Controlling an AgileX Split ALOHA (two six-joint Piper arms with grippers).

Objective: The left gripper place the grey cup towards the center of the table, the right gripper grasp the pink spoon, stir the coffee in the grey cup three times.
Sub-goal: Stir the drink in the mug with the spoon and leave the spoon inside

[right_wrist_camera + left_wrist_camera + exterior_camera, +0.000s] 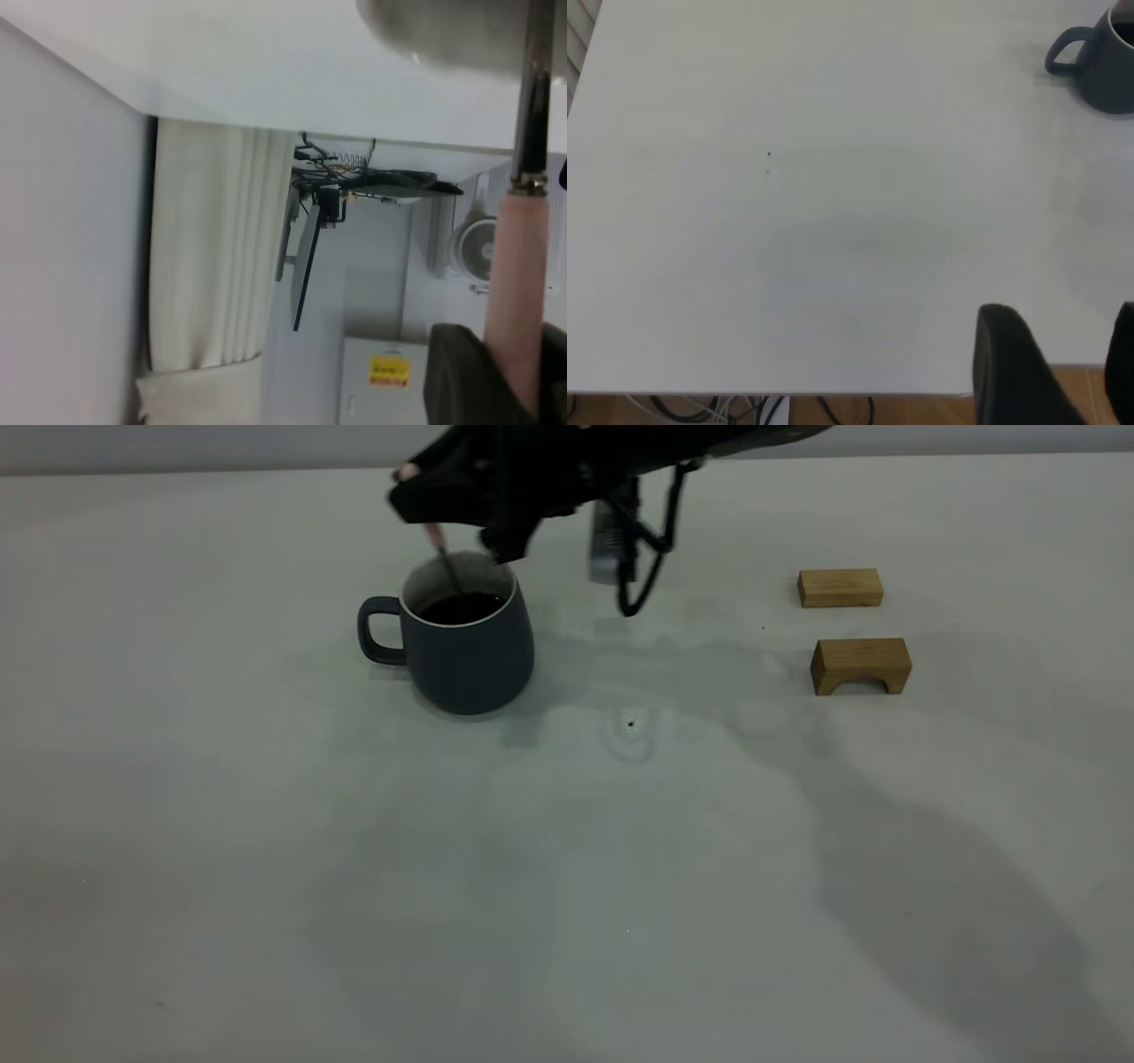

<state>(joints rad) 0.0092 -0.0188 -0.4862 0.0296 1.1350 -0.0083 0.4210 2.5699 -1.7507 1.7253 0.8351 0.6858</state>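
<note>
The grey cup (465, 646) stands upright on the table (567, 868), left of its middle, with its handle pointing left. Dark coffee (461, 608) fills it. My right gripper (423, 505) hangs just above the cup, shut on the pink spoon (435, 537). The spoon slants down, and its grey neck dips into the coffee. In the right wrist view the pink spoon (516, 283) runs from between the fingers (461, 381) toward the cup's rim (443, 31). My left gripper (1061, 319) is open and holds nothing, near the table's edge and far from the grey cup (1103, 66). The exterior view does not show it.
Two tan wooden blocks lie at the right: a flat one (840, 588) and an arched one (861, 664) in front of it. A black cable loop (633, 593) hangs from the right arm beside the cup. The floor shows past the table's edge (833, 393).
</note>
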